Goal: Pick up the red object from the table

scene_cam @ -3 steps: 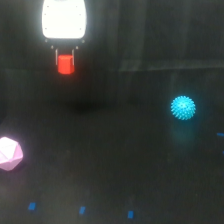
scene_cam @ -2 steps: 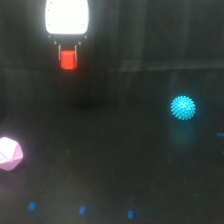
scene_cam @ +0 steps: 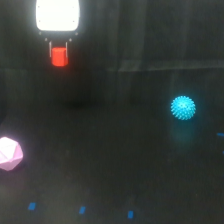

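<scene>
Gripper is grasping the red object between its two fingers, holding it clear above the table near the exterior view's upper left, presumably to complete the pick. Pink polyhedron is lying at the left edge and cyan spiky ball is resting well apart at the right. Containers are not appearing in view.

Cyan spiky ball at ext. view's right; pink faceted polyhedron at left edge; blue tape marks along bottom.
</scene>
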{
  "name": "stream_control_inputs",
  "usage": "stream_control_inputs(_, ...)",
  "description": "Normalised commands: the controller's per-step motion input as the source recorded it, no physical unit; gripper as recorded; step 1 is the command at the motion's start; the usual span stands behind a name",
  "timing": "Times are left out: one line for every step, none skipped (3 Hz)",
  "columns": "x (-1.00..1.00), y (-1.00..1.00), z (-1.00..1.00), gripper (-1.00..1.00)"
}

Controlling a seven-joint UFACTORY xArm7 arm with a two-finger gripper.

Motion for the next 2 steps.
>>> stream_control_inputs(0.19,0.36,-1.00,-1.00)
stream_control_inputs(-0.13,-0.16,-0.22,-0.95)
